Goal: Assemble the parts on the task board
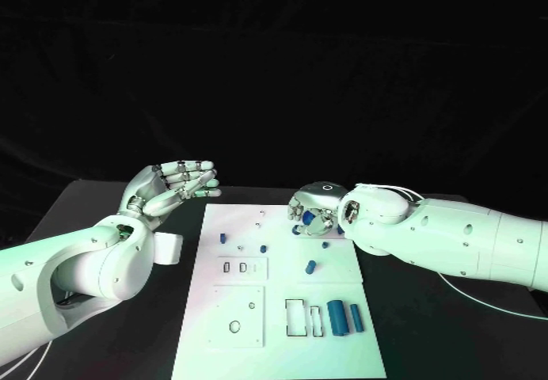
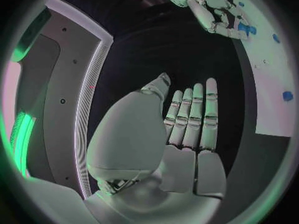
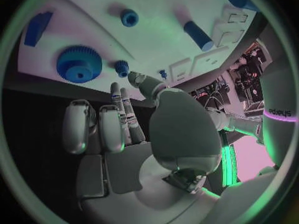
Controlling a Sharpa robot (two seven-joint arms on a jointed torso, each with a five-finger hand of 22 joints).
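A black table [image 1: 126,198] under a dark backdrop carried the flat white rectangular task board [image 1: 279,348] between two white robot arms.

The left silver hand [image 1: 171,186] hovered off the board's far left corner, palm sideways, fingers close together and grasping nothing. The right silver hand [image 1: 314,212] sat over the board's far right edge; its wrist view showed curled fingers with nothing between them. A large blue toothed gear [image 3: 79,63] lay near that hand, and two smaller blue round parts [image 3: 129,18] rested nearby. Toward the near right of the board, two blue cylindrical parts [image 1: 339,316] lay beside black-outlined rectangular slots [image 1: 296,317].
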